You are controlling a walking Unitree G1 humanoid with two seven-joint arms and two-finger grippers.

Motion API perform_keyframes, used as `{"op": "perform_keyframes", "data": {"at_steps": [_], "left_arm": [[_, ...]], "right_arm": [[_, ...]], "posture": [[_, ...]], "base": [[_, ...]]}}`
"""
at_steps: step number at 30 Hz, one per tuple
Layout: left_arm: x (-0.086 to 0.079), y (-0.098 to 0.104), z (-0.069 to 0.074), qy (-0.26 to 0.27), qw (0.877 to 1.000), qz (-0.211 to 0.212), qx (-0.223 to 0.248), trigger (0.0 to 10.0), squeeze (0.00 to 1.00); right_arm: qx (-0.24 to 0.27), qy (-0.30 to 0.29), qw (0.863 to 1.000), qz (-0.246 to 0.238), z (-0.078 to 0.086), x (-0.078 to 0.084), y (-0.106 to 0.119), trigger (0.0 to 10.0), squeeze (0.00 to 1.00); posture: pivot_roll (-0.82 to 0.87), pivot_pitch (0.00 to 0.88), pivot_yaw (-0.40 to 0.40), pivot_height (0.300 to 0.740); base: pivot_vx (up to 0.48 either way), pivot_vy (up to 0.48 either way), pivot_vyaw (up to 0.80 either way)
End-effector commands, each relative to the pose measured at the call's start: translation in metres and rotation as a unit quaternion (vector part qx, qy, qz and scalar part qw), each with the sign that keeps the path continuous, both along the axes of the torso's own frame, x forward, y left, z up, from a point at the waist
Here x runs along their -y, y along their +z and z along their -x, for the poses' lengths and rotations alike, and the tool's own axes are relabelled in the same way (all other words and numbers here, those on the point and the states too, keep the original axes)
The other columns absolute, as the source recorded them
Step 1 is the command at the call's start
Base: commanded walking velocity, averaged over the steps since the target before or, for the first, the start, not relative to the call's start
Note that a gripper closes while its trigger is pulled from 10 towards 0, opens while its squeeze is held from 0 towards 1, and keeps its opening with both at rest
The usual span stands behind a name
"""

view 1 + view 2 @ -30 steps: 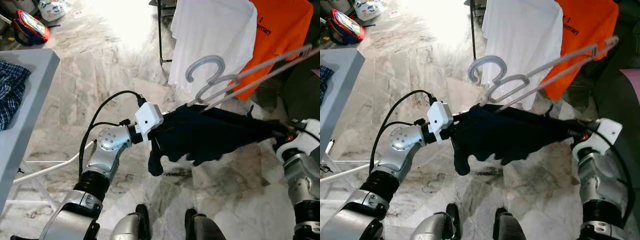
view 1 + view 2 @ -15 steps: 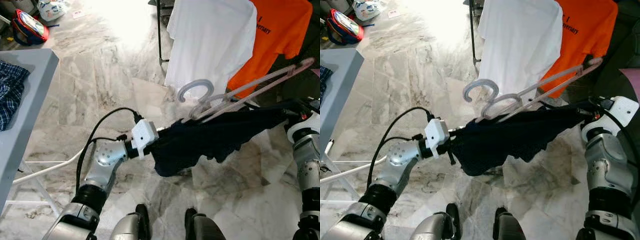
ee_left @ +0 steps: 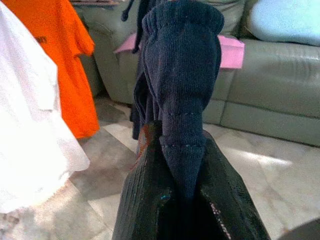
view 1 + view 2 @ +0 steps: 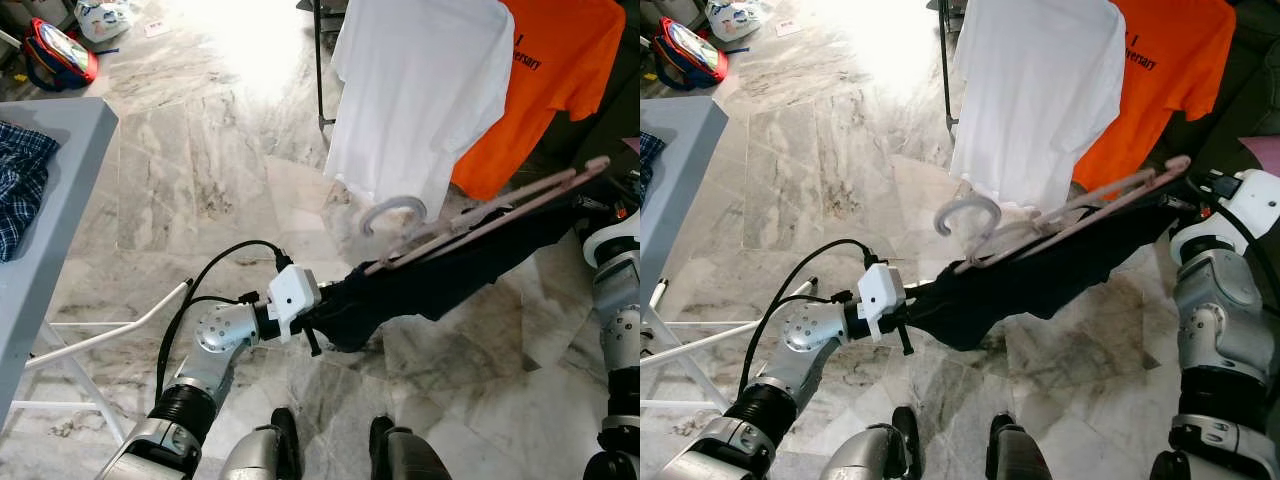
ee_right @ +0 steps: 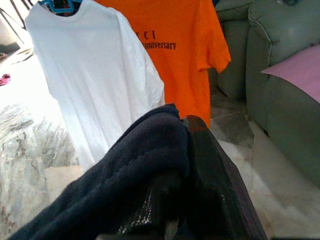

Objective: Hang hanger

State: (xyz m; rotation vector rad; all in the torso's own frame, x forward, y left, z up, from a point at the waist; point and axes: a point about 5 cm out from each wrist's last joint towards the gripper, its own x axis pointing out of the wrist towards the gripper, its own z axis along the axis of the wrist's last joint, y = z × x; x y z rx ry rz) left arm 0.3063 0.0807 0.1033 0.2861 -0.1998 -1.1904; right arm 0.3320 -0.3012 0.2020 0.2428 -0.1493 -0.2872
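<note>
A grey table [image 4: 60, 190] with a checked cloth [image 4: 18, 180] stands far left. The left gripper [image 3: 186, 200] pinches one end of the dark garment [image 4: 440, 280]; the right gripper [image 5: 187, 165] clamps its other end. The hanger [image 4: 470, 215] lies along the stretched garment. Beyond, a white shirt [image 4: 420, 90] and orange shirt [image 4: 545, 80] hang.

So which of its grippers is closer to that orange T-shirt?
The right one. The right gripper grips the dark garment just below and beside the orange T-shirt. The left gripper grips the garment's other end, farther off, down over the floor.
</note>
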Motion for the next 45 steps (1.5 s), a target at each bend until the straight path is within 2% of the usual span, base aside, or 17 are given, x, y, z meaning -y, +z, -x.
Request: {"op": "perform_keyframes", "data": {"at_steps": [1, 7, 21, 25, 29, 30, 33, 36, 38, 40, 43, 45], "left_arm": [[-0.022, -0.024, 0.008, 0.018, 0.998, -0.033, -0.042, 0.0, 0.00], [-0.026, -0.036, 0.012, 0.005, 0.995, -0.082, -0.051, 0.0, 0.00], [-0.033, -0.052, 0.014, 0.010, 0.987, -0.133, -0.087, 0.0, 0.00], [-0.032, -0.058, 0.016, -0.001, 0.982, -0.160, -0.098, 0.0, 0.00], [-0.032, -0.060, 0.016, -0.001, 0.980, -0.167, -0.106, 0.0, 0.00], [-0.033, -0.061, 0.015, 0.008, 0.980, -0.171, -0.105, 0.0, 0.00], [-0.034, -0.059, 0.011, 0.032, 0.981, -0.155, -0.112, 0.0, 0.00], [-0.034, -0.058, 0.009, 0.044, 0.980, -0.159, -0.106, 0.0, 0.00], [-0.034, -0.056, 0.004, 0.073, 0.981, -0.140, -0.111, 0.0, 0.00], [-0.035, -0.053, -0.004, 0.129, 0.978, -0.097, -0.130, 0.0, 0.00], [-0.038, -0.049, -0.010, 0.167, 0.974, -0.071, -0.134, 0.0, 0.00], [-0.039, -0.048, -0.011, 0.171, 0.973, -0.065, -0.137, 0.0, 0.00]], "right_arm": [[0.047, -0.067, 0.996, 0.018, 0.014, 0.027, 0.030, 0.0, 0.00], [0.050, -0.067, 0.996, 0.023, 0.014, 0.027, 0.033, 0.0, 0.00], [0.051, -0.061, 0.996, 0.030, 0.012, 0.025, 0.036, 0.0, 0.00], [0.058, -0.032, 0.997, 0.036, 0.008, 0.017, 0.040, 0.0, 0.00], [0.060, -0.015, 0.997, 0.049, 0.007, 0.012, 0.043, 0.0, 0.00], [0.062, 0.007, 0.997, 0.054, 0.006, 0.008, 0.045, 0.0, 0.00], [0.055, 0.044, 0.995, 0.070, 0.005, -0.001, 0.043, 0.0, 0.00], [0.058, 0.059, 0.994, 0.070, 0.006, -0.005, 0.044, 0.0, 0.00], [0.058, 0.092, 0.991, 0.079, 0.006, -0.013, 0.043, 0.0, 0.00], [0.049, 0.127, 0.986, 0.098, 0.007, -0.022, 0.039, 0.0, 0.00], [0.039, 0.113, 0.986, 0.116, 0.007, -0.022, 0.035, 0.0, 0.00], [0.037, 0.107, 0.986, 0.119, 0.007, -0.021, 0.035, 0.0, 0.00]], "posture": [[-0.13, 0.300, 0.044, 0.740], [-0.14, 0.298, 0.045, 0.740], [-0.14, 0.293, 0.044, 0.740], [-0.14, 0.293, 0.044, 0.740], [-0.15, 0.292, 0.046, 0.740], [-0.15, 0.292, 0.047, 0.740], [-0.15, 0.292, 0.049, 0.740], [-0.15, 0.291, 0.049, 0.740], [-0.15, 0.291, 0.051, 0.740], [-0.15, 0.290, 0.051, 0.740], [-0.15, 0.291, 0.050, 0.740], [-0.15, 0.291, 0.050, 0.740]], "base": [[0.000, 0.000, 0.00], [0.000, 0.000, 0.00], [0.000, 0.000, 0.00], [0.000, 0.000, 0.00], [0.000, 0.000, 0.00], [0.000, 0.000, 0.00], [0.000, 0.000, 0.00], [0.000, 0.000, 0.00], [0.000, 0.000, 0.00], [0.000, 0.000, 0.00], [0.000, 0.000, 0.00], [0.000, 0.000, 0.00]]}}
